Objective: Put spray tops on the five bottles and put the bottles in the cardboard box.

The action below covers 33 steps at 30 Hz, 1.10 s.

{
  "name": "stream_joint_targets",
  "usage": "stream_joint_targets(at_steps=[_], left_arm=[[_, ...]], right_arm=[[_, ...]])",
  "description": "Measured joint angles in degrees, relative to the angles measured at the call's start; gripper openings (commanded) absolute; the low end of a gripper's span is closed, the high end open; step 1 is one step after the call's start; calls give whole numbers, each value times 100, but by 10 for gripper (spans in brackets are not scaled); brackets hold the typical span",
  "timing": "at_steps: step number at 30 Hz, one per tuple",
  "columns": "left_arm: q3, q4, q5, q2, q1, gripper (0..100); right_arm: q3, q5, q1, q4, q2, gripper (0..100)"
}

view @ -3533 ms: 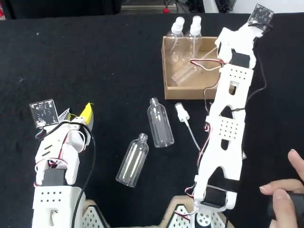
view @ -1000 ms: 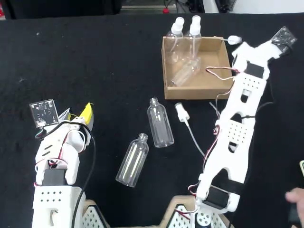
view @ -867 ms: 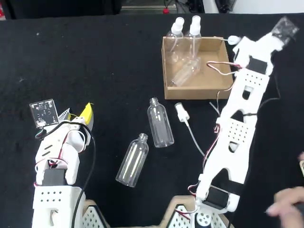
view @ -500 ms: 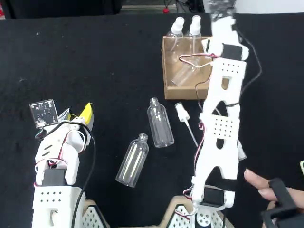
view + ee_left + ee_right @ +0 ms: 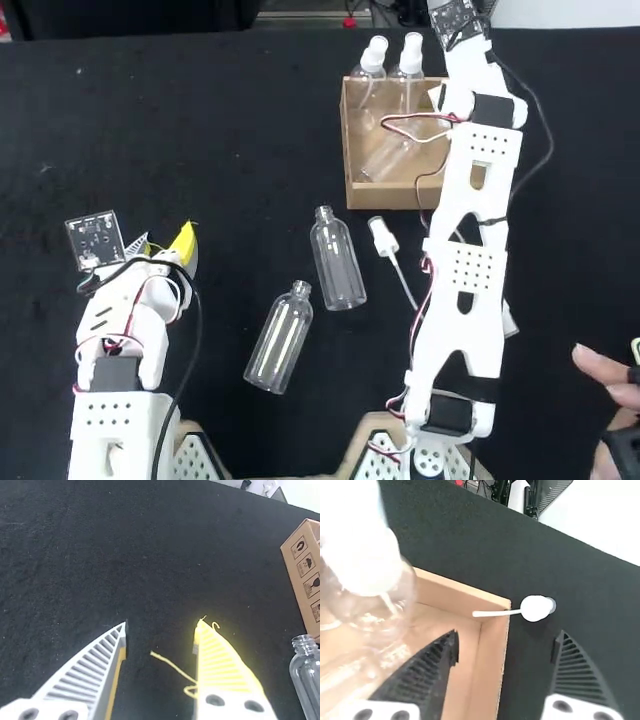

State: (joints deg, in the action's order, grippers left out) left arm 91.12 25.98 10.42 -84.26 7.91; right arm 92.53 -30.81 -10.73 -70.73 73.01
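The left gripper (image 5: 162, 630) is hovering over the black table (image 5: 200, 120) at the near left. Its white and yellow fingers are standing apart with nothing between them.

To its right, two uncapped bottles are lying on their sides on the table. These are the nearer bottle (image 5: 279, 338) and, just beyond it, the farther bottle (image 5: 337, 258), whose open neck is pointing toward the cardboard box (image 5: 347, 150). A loose spray top (image 5: 381, 236) is lying just right of the farther bottle, its thin tube trailing toward the near edge.

The cardboard box is sitting open at the far centre. Inside it, the first capped bottle (image 5: 371, 70) and the second capped bottle (image 5: 410, 62) are standing upright side by side against the far wall. A third bottle (image 5: 388, 152) is lying slantwise on the box floor; whether it is carrying a top cannot be told.

The right gripper (image 5: 505, 640) is hanging over the box's far right corner, fingers spread wide and gripping nothing. A second spray top (image 5: 536, 608) is lying at that corner, its head just outside the box and its tube crossing the rim.
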Motion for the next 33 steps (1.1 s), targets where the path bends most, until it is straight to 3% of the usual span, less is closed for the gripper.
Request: stream_joint_targets(at_steps=[33], left_arm=[[18, 0, 0, 0, 0, 213]], right_arm=[[0, -484, -132, 1433, 721, 258]])
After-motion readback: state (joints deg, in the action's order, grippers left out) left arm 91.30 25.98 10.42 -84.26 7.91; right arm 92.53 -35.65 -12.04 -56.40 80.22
